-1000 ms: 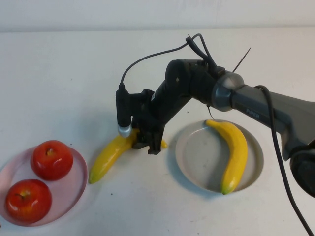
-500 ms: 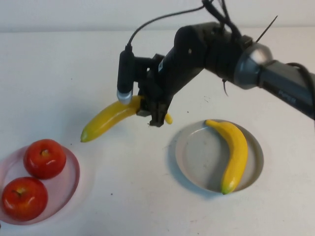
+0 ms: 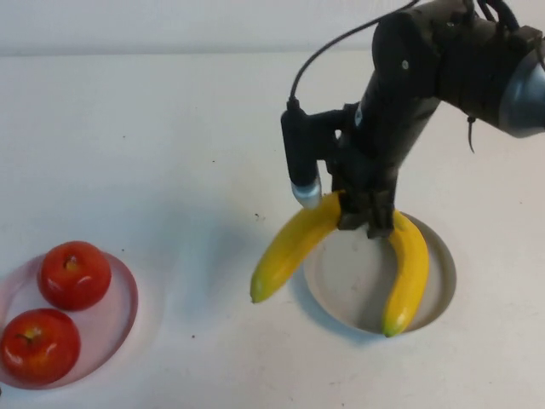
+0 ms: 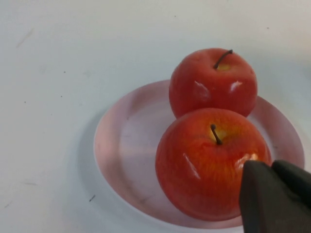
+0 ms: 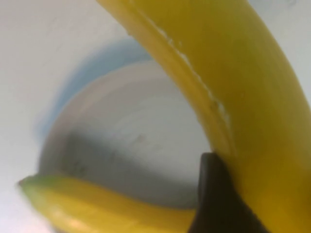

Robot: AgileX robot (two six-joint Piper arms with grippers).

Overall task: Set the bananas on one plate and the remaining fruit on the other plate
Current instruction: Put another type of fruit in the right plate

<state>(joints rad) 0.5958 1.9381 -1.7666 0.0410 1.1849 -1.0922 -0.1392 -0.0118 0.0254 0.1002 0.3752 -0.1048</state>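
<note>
Two bananas are in play over on the right. The right end effector (image 3: 364, 223) hangs above the far rim of the grey-blue plate (image 3: 341, 281), clamped on the stem end of one banana (image 3: 289, 247); from the fingers that fruit slopes down and away to the left, its free tip out past the plate's left rim, over the desk (image 3: 170, 136). The second banana (image 3: 409, 264) lies in the plate just below and right of the end effector, curving along the plate's right side with its greenish tip poking over the near rim. Well away to the left, the left end effector (image 4: 277, 194) has its fingers pressed together beside the nearer of two red apples (image 3: 74, 274) (image 3: 36, 345), both sitting on the pink plate (image 3: 119, 315).
</note>
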